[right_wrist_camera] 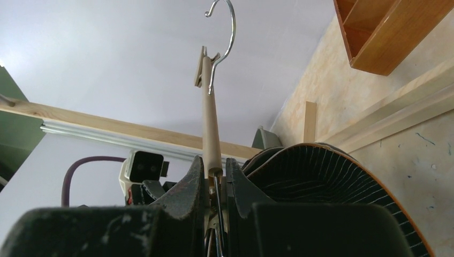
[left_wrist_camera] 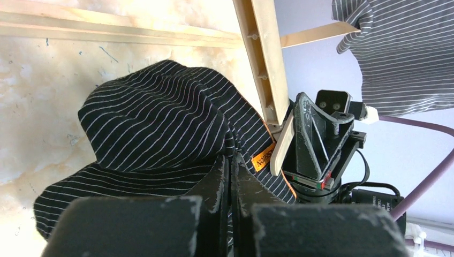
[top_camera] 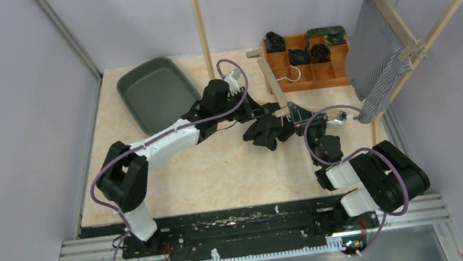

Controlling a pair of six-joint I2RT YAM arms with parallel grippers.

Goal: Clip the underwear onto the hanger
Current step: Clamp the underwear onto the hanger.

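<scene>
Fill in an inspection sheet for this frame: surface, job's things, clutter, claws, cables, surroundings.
Surface: beige marbled table, faint marks on it.
Job's things: black striped underwear bunched mid-table; wooden hanger running from the underwear toward the far edge.
Clutter: green tray far left; wooden organizer far right, holding rolled dark garments.
Claws: left claw shut on the underwear; right claw shut on the hanger's near end.
Cables: left purple cable and right purple cable loop loose over their arms; no snag seen.
Surroundings: wooden rack with a striped garment hung on it; grey walls.
</scene>
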